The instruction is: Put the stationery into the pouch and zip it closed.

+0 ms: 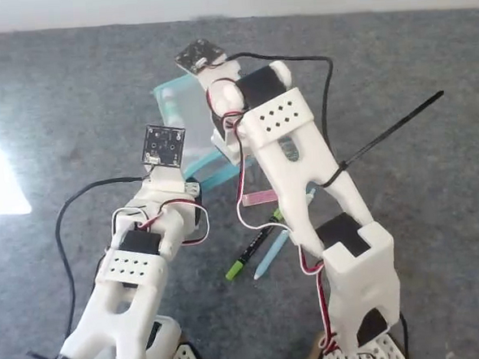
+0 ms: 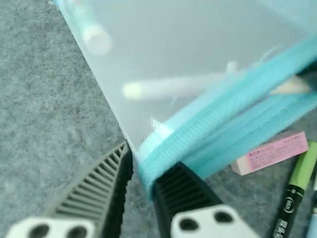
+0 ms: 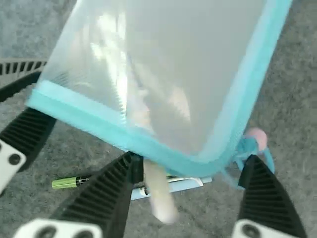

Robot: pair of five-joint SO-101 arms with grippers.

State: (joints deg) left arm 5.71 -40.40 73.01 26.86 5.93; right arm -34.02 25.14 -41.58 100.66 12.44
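The translucent pouch (image 1: 178,110) with teal zipper edges is lifted off the table at the middle back. My left gripper (image 2: 143,171) is shut on the teal zipper edge at one corner of the pouch (image 2: 198,59). Blurred white pens lie inside it. My right gripper (image 3: 190,166) stands open around the pouch's (image 3: 188,64) other edge, with a white pen (image 3: 157,193) hanging from the opening beside one finger. On the table under the arms lie a pink eraser (image 1: 258,198), a green marker (image 1: 246,256) and a blue pen (image 1: 273,255).
The grey carpeted table (image 1: 71,92) has free room to the left and back right. A black cable tie (image 1: 399,125) sticks out from the right arm. The left gripper's fingers (image 3: 20,134) show at the edge of the right wrist view.
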